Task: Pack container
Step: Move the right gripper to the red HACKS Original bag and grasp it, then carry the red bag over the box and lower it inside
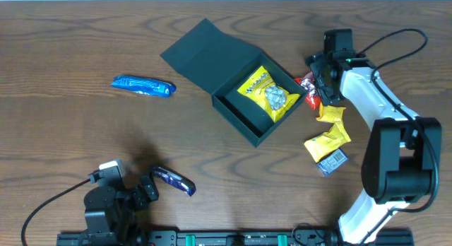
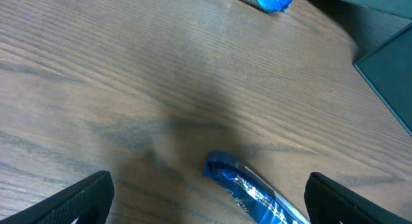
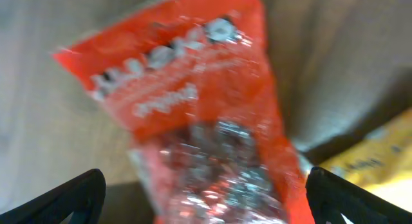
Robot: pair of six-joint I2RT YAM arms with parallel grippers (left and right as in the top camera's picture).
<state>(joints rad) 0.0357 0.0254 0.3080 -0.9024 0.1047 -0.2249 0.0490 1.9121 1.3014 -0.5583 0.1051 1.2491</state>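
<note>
My right arm [image 1: 364, 97] is made of white rounded links with big black joints, and a thin black cable [image 1: 395, 34] makes a loop at its far end. My left arm [image 1: 106, 207] is all black, with one small silver part [image 1: 109, 166] and a second black cable [image 1: 62, 194]. The fingers [image 2: 84, 197] are black wedges.

The brown wood-grain worktop [image 1: 70, 140] is streaked with darker lines. The dark teal-green matte square cardboard box [image 1: 201, 51] is plain all over, lid included. Inside it lies a bright yellow snack packet [image 1: 270, 92] with a silvery-grey patch. At the box's 9 o'clock is a glossy bright blue wrapper [image 1: 143, 85] with white marks. At its 7 o'clock is a darker blue foil wrapper [image 1: 174, 180] with pale print. At its 3 o'clock is a red plastic packet [image 3: 193, 102] with white lettering and a silvery patch. Yellow-orange packets [image 1: 328, 136] are at 4 o'clock.
</note>
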